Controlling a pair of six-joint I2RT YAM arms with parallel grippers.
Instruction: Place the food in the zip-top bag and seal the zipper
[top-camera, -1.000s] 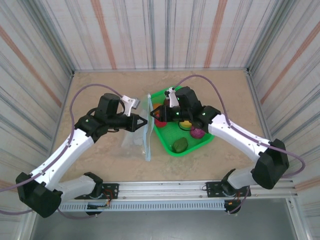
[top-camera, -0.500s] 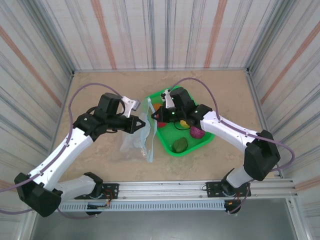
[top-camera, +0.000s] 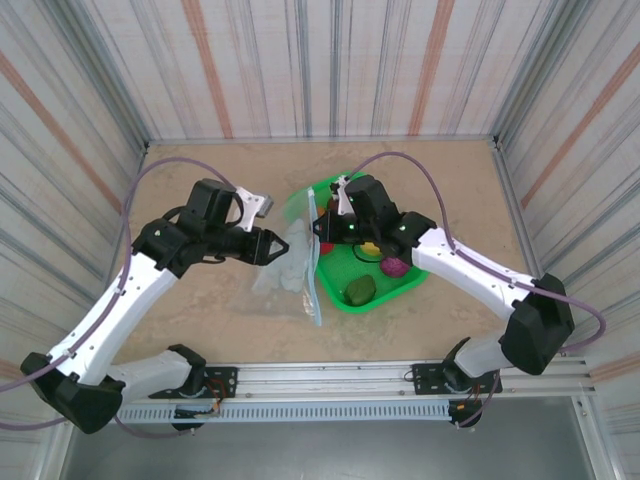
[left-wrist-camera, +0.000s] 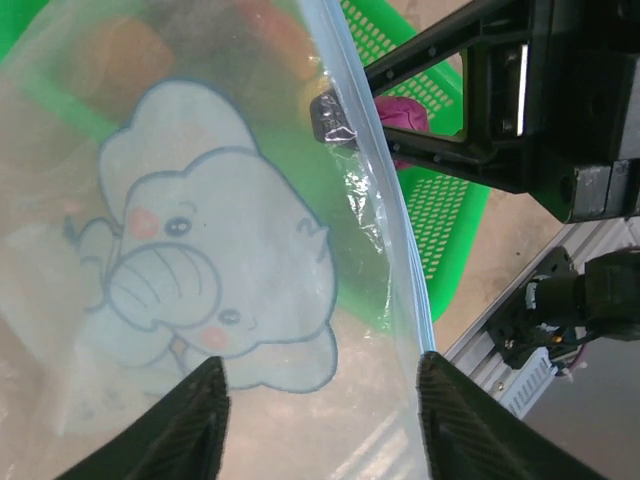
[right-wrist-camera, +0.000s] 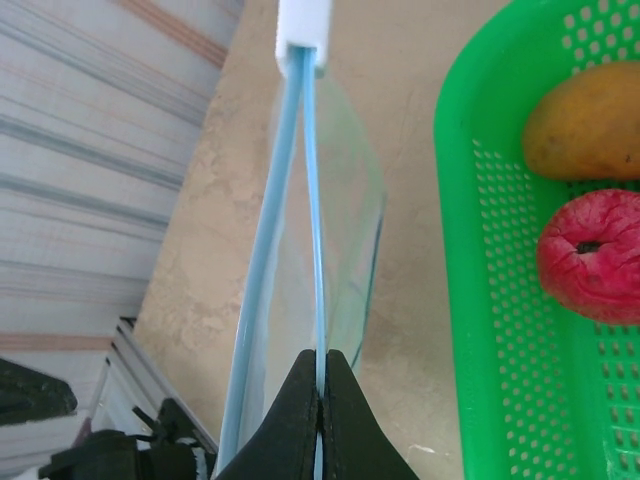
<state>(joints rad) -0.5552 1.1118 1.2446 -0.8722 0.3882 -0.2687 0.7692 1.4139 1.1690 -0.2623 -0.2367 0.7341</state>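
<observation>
The zip-top bag (top-camera: 293, 268) is clear with an elephant print (left-wrist-camera: 210, 270) and stands on edge between my arms. Its zipper (right-wrist-camera: 313, 200) is two pale blue strips standing apart, with a white slider (right-wrist-camera: 302, 25) at the far end. My right gripper (right-wrist-camera: 320, 372) is shut on the strip nearer the basket, also seen from above (top-camera: 318, 228). My left gripper (top-camera: 268, 246) is open, its fingers clear of the bag, to the left of it. The food lies in the green basket (top-camera: 412, 280): a dark green piece (top-camera: 360, 289), a magenta one (top-camera: 394, 266), an orange one (right-wrist-camera: 585, 130), a red one (right-wrist-camera: 590, 255).
The basket's mesh wall (right-wrist-camera: 480, 260) runs close along the right of the bag. Striped walls close in the beige table (top-camera: 200, 180) on three sides, and a metal rail (top-camera: 330, 385) with both arm bases lines the near edge.
My left gripper has opened, let go of the bag rim and drawn back a little to the left. My right gripper closed on the zipper strip. The bag's near end swung right.
</observation>
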